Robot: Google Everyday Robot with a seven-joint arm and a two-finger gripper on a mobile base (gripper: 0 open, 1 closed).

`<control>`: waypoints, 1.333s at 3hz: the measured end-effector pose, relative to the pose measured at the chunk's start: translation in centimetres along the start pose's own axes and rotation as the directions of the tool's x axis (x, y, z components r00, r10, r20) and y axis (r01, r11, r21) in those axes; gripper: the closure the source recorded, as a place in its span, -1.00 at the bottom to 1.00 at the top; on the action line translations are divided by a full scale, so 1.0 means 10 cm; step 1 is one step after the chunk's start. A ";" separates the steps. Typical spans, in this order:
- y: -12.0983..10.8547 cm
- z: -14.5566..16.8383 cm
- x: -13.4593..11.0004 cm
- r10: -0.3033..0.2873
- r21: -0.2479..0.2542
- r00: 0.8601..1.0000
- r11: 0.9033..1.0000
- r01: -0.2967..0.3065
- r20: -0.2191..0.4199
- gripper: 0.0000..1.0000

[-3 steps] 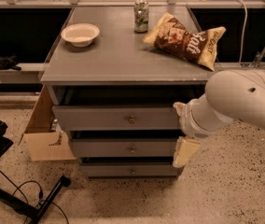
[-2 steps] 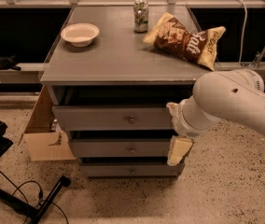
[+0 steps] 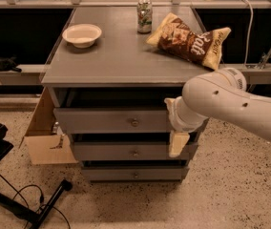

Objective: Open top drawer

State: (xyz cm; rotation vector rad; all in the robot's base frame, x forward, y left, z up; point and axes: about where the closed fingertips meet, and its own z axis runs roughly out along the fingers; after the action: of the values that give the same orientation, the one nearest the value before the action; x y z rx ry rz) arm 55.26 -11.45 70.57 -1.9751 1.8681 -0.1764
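Observation:
The grey cabinet (image 3: 121,61) has three drawers. The top drawer (image 3: 102,120) has the widest and tallest front, with a small round metal knob (image 3: 134,123) at its centre and a dark gap above it. Two narrower drawers (image 3: 126,151) sit below it. My gripper (image 3: 177,144) hangs at the end of the white arm (image 3: 221,104), in front of the right ends of the top and middle drawer fronts and to the right of the knob. The arm hides the top drawer's right end.
On the cabinet top are a white bowl (image 3: 81,34), a drink can (image 3: 144,16) and a brown chip bag (image 3: 189,41). An open cardboard box (image 3: 47,144) leans against the cabinet's left side. A black stand and cables (image 3: 30,209) lie at the bottom left.
My arm and gripper have moved left, closer across the drawer fronts toward the knob. The drawers and the tabletop objects have not moved.

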 end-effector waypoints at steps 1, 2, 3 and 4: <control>-0.18 0.26 0.04 -0.030 -0.001 0.998 1.000 0.030 -0.050 -1.00; -0.30 0.53 0.07 -0.048 -0.017 0.994 0.999 0.046 -0.101 -1.00; -0.40 0.75 0.14 -0.034 -0.051 0.987 0.998 0.026 -0.156 -1.00; -0.44 0.88 0.21 -0.016 -0.095 0.983 0.995 -0.002 -0.184 -0.62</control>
State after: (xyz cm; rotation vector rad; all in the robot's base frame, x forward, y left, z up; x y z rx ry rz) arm 62.79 -11.55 63.89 -2.0917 2.0186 -0.2863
